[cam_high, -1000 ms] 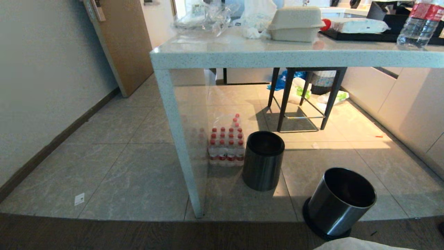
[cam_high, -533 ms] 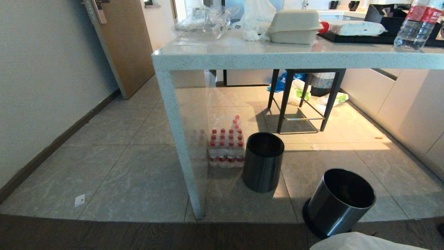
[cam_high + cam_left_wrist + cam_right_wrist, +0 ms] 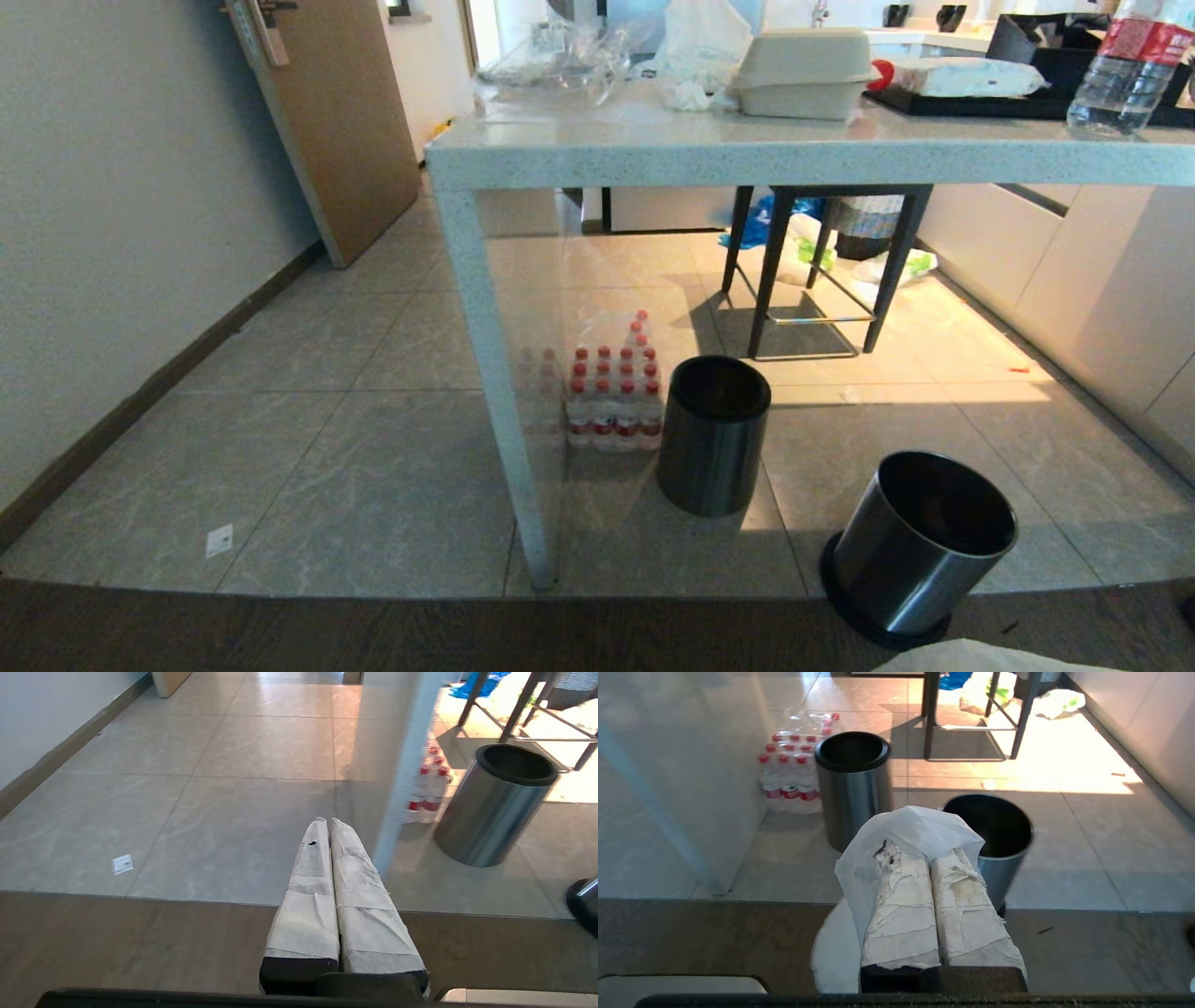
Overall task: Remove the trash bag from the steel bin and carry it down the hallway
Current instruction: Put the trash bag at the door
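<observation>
1. Between my right gripper's closed fingers I see the trash bag pinched: its thin white plastic drapes over the fingertips and hangs down beside them. From the head view only a white sliver of it shows at the bottom edge, near the right.
2. Just beyond that gripper stands the steel bin, tilted on its black base, its dark mouth turned toward me; the bag is out of it. A second, upright bin stands further off, beside the wrapped pack of red-capped bottles under the table.
3. Compared with a second ago, my whole head view has slid: the table leg and both bins sit a little further right, so the camera moved, not the things. The bag's white sliver has shrunk.
4. I read the bag's long axis as running from the fingertips downward along the fingers.
5. My left gripper is pressed shut on nothing, above the tiled floor.
</observation>
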Available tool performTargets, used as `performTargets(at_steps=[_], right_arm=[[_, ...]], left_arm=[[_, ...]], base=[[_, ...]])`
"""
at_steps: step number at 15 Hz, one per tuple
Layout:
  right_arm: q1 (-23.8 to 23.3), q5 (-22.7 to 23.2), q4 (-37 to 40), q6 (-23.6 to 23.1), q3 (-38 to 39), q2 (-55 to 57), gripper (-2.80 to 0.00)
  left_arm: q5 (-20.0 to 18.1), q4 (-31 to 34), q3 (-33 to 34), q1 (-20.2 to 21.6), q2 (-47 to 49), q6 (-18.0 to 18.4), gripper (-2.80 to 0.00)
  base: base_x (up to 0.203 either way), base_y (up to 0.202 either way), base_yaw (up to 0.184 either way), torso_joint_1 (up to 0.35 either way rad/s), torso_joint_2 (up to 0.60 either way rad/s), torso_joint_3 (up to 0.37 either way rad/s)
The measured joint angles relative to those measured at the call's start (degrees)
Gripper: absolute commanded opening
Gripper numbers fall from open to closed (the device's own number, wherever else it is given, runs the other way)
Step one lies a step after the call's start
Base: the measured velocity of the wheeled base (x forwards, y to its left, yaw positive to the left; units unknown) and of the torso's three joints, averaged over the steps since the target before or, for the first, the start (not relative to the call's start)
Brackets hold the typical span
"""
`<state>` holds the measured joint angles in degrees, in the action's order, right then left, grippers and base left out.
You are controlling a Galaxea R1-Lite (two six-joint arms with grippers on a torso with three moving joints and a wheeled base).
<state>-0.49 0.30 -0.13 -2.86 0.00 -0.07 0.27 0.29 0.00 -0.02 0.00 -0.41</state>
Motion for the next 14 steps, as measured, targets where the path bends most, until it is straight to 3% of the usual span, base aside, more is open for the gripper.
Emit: performTargets(at_steps=[14], right_arm=[[0.0,0.0,0.0,0.0,0.0,0.0,-2.80]], left_arm=[[0.0,0.0,0.0,0.0,0.0,-0.2,-2.80]], base=[[0.000,0.192,0.001,0.002,0.00,0.005]])
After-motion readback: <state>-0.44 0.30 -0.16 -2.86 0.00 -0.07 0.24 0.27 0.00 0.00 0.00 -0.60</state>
